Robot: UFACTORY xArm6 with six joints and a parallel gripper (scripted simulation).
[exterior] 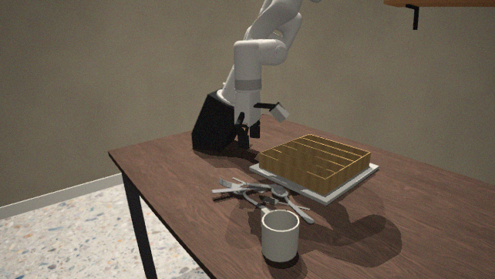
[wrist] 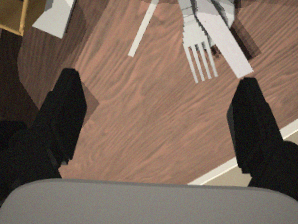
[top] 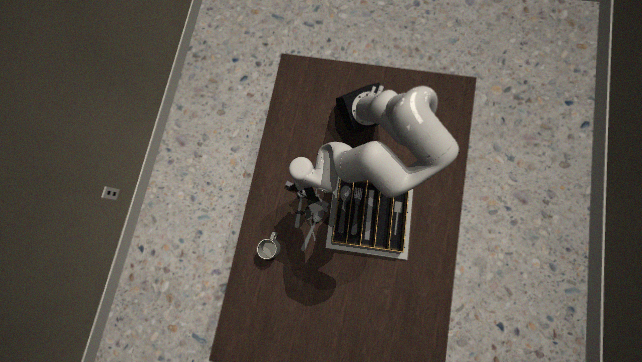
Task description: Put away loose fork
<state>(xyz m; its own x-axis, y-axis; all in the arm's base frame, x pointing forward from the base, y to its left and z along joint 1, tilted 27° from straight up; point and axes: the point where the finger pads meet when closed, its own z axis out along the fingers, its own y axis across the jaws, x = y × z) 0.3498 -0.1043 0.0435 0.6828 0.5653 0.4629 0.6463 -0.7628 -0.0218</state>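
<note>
My gripper (wrist: 158,91) hung spread wide and empty, low over the table (exterior: 405,216), beside the tray (exterior: 314,163); the fork (wrist: 197,50) lay ahead of the fingers, tines toward me, in a heap of cutlery (exterior: 258,191) between tray and mug (exterior: 280,235). A knife (wrist: 222,39) lay just beside the fork, touching or crossing it; I could not tell which. I judged the risks thus: closing there could pinch the knife too, or drag it over the tray; a push through the heap could scatter pieces toward the mug; a grip near the tines could let the fork swing, and land it reversed against the forks (top: 356,196) already in their slot.
</note>
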